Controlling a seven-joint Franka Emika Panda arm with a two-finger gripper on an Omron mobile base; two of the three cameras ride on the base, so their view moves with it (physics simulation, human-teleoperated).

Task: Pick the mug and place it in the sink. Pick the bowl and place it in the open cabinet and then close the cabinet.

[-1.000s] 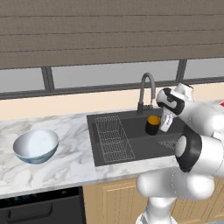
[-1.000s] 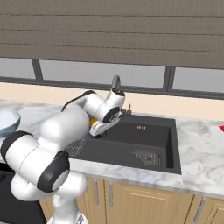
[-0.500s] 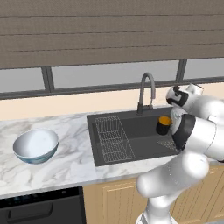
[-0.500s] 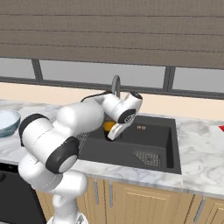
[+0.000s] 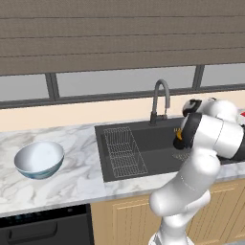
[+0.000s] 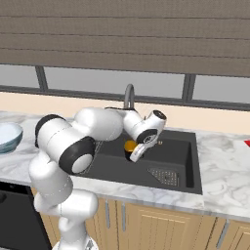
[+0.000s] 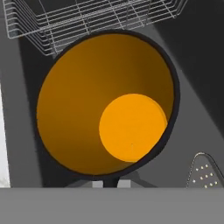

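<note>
1 mug [image 7: 107, 105], 1 bowl [image 5: 39, 160], 1 sink [image 5: 143, 155], 1 rack [image 5: 124, 150]

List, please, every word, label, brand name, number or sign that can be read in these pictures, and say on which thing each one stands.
There are none: no legible text shows in any view.
The mug, orange inside, carries no print.
The bowl has no lettering that can be made out.
The sink, its wire rack and the tap bear no label or brand.
</note>
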